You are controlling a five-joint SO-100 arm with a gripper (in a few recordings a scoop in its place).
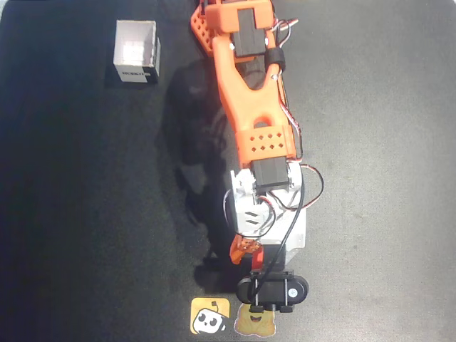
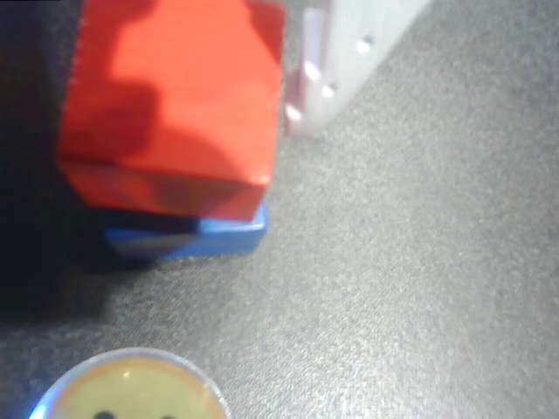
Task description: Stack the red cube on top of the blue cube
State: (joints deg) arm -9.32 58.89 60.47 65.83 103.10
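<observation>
Orange arm [image 1: 246, 85] stretches down the dark mat [image 1: 85, 235] overhead, hiding the blue cube and most of the red one, while at the wrist I see the red cube [image 2: 175, 96] on the blue cube [image 2: 218, 237], a pale finger [image 2: 336, 61] beside it, grip unclear; I judge them light, rigid, best pinched on opposite flat sides.

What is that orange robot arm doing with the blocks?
The orange arm is reaching down over the dark table. In the wrist view, the red cube sits right over the blue cube, next to a pale gripper finger. Whether the gripper has let go is unclear. A white box stands off to the side.
</observation>
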